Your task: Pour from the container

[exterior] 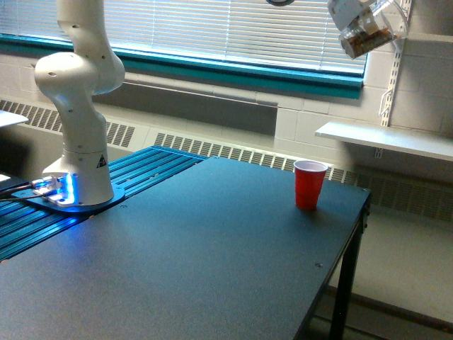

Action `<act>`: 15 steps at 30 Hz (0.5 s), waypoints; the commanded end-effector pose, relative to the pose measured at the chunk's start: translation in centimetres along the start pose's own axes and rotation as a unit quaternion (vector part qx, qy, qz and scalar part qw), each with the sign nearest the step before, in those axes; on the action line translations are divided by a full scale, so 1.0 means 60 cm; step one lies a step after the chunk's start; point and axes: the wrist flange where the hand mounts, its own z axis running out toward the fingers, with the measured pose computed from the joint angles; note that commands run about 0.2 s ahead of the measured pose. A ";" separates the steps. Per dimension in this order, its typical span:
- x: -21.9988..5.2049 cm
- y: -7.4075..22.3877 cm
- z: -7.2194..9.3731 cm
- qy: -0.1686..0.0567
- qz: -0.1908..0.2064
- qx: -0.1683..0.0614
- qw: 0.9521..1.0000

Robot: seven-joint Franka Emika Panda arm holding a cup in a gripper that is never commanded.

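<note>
High in the upper right of the exterior view, my gripper [352,15] is shut on the container [369,34], a small clear glass mug with brown contents inside. The mug is tilted, its lower end toward the exterior view's left. My fingers are mostly cut off by the frame's top edge. Far below stands the red cup [309,184], upright and open, near the table's far right corner. The mug hangs well above the cup and somewhat to its right. Nothing is visibly falling from the mug.
The arm's white base [76,120] stands on the blue slatted surface beside the dark table [198,262] at the exterior view's left, with blue lights and cables beside it. A white shelf [386,138] juts from the wall at right. Window blinds run along the back.
</note>
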 end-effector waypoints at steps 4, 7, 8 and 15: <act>-0.011 -0.010 -0.008 0.003 -0.002 -0.002 1.000; -0.019 -0.010 -0.010 0.006 -0.005 -0.003 1.000; -0.023 -0.012 -0.011 0.006 -0.005 -0.002 1.000; -0.078 -0.025 -0.036 0.015 -0.011 -0.004 1.000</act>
